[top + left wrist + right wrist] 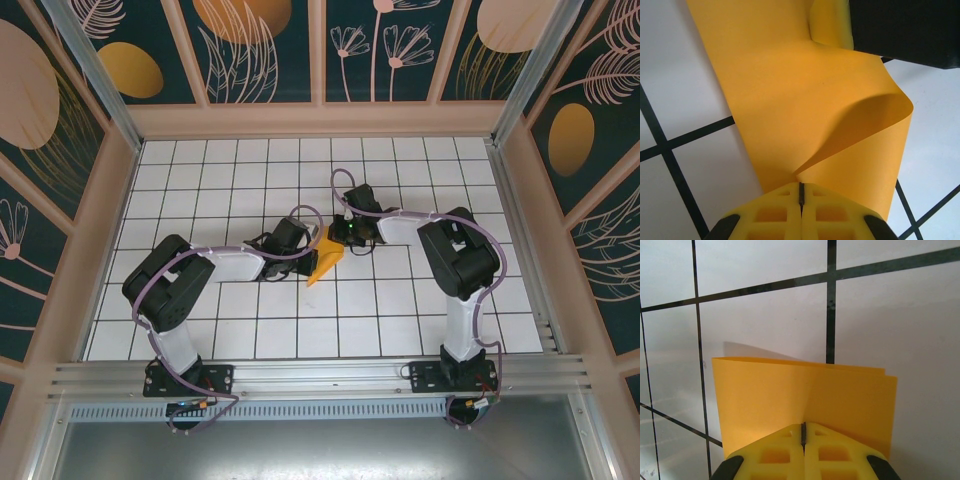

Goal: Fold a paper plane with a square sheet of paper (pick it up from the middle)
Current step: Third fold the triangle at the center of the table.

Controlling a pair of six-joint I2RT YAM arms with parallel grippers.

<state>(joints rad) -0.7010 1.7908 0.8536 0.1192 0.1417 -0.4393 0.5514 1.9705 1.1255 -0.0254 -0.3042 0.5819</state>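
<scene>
Mid-fold, by my judgement: left hand (801, 199) and right hand (803, 439) each clamp the folded orange sheet (326, 262) mid-tabletop (250, 170). Next: align edges, press the crease flat.

Bright, even light, all views sharp; soft shadow on the table (765, 315) behind the paper (805, 395).

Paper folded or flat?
Folded: the paper shows two stacked layers with offset top edges in the right wrist view.

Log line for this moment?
left gripper: jaws shut on paper | right gripper: jaws shut on paper | paper: folded, bowed between them
</scene>
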